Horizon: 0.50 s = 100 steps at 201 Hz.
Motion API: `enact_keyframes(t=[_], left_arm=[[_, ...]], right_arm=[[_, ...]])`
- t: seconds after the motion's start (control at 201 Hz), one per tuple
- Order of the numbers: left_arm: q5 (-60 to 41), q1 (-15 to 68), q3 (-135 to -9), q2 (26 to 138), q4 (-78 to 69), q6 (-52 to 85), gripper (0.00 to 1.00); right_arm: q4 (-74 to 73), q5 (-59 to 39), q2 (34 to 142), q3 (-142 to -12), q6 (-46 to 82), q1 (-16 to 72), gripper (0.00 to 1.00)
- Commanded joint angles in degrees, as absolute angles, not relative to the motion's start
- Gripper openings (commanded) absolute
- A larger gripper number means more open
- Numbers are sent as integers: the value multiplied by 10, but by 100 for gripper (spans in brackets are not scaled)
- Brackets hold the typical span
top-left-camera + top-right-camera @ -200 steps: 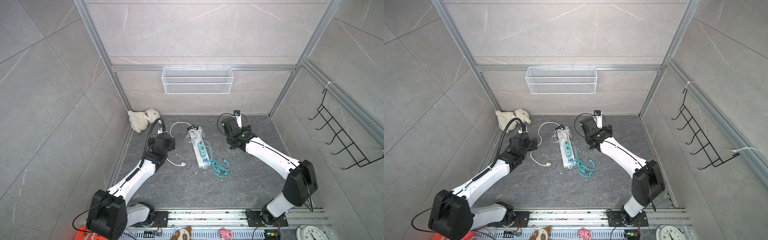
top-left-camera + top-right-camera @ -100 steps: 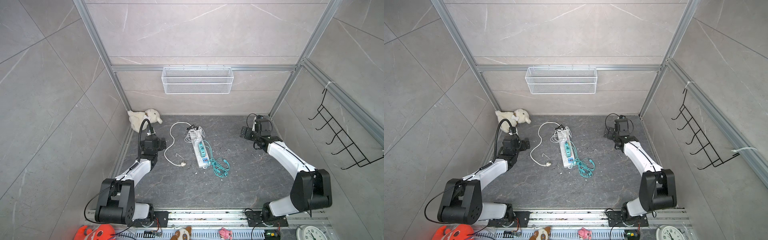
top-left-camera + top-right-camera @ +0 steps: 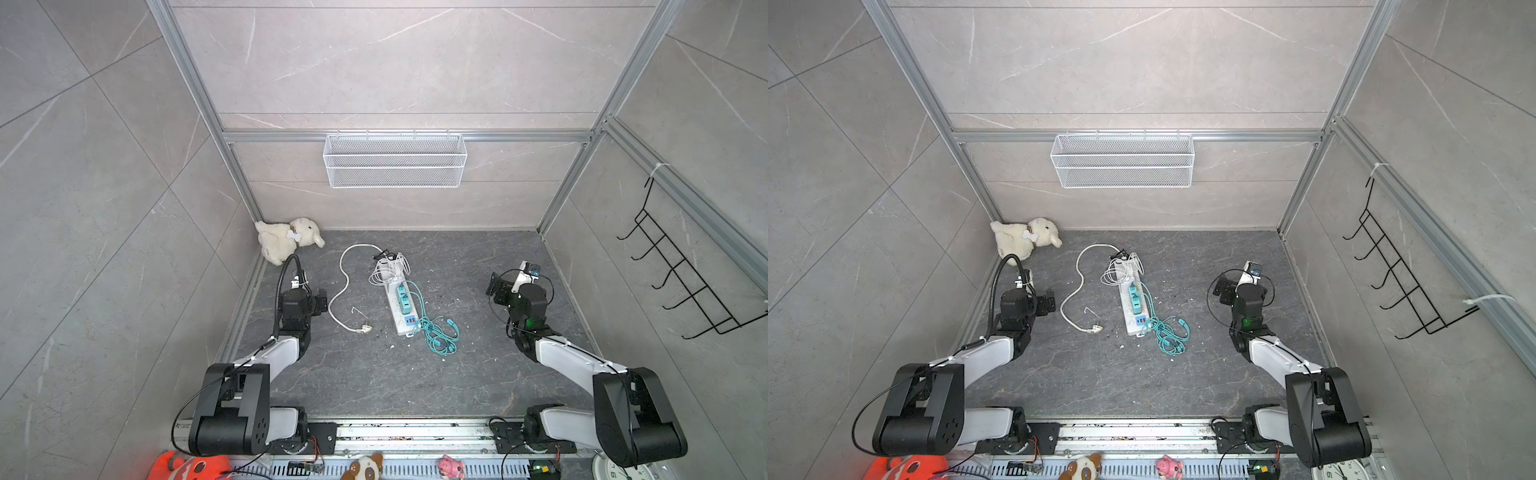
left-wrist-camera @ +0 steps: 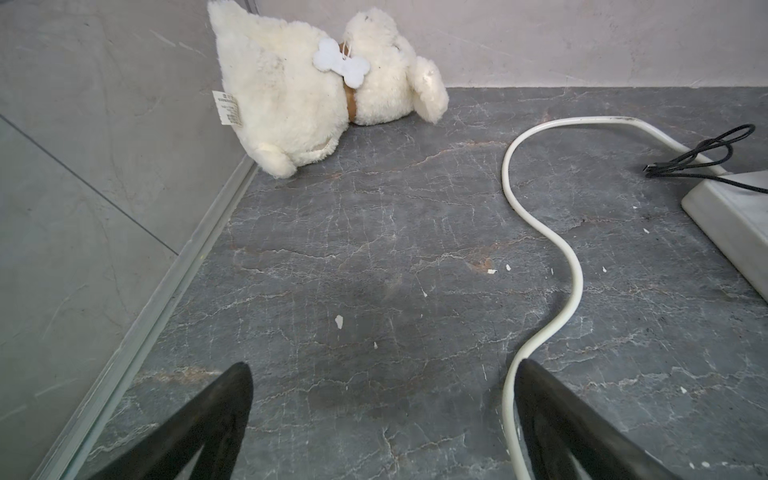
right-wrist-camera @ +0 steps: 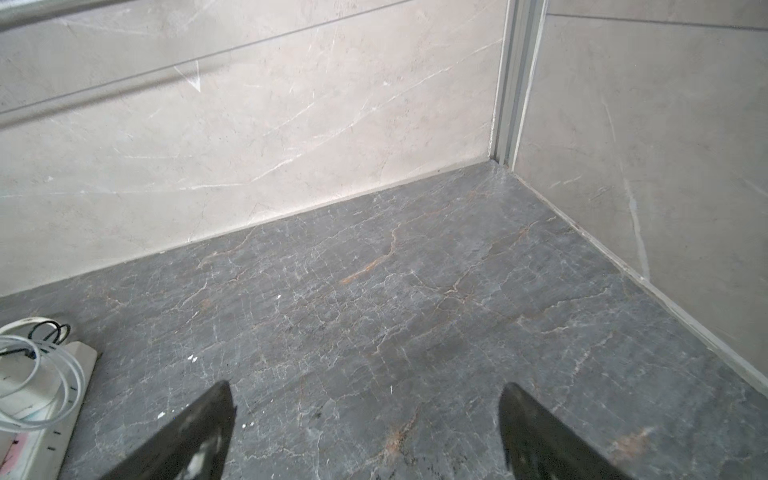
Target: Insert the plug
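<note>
The left gripper [image 4: 382,370] and right gripper [image 5: 365,388] hang wide open and empty, near the worktop's [image 3: 457,374] side edges. The teal plug [image 3: 406,306] sits in the strip [image 3: 398,316], mid-worktop. It looks done. Next, maybe check it is pushed in.

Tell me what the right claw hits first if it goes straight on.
Way looks free: the open right claw faces bare floor, then the back wall. The power strip lies off to the side. If tilted down, the floor comes first.

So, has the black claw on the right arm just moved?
Yes. The right gripper has drawn away from the long white power strip, toward the right-hand wall.
</note>
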State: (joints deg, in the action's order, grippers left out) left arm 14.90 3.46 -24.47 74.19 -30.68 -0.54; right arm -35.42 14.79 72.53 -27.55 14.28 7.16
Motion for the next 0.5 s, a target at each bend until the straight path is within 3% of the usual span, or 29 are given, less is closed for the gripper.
enact_keyframes(t=[0.0,0.204,0.493], left_arm=[[157,21,-215,728,-370,-7,100],[128,11,-171,755,-468,-2,99],[82,9,-174,854,-544,-22,100]], right_arm=[[-367,149,694,-268,140,74,99],[-261,124,674,-289,123,75,99],[-393,92,697,-222,19,74,99]])
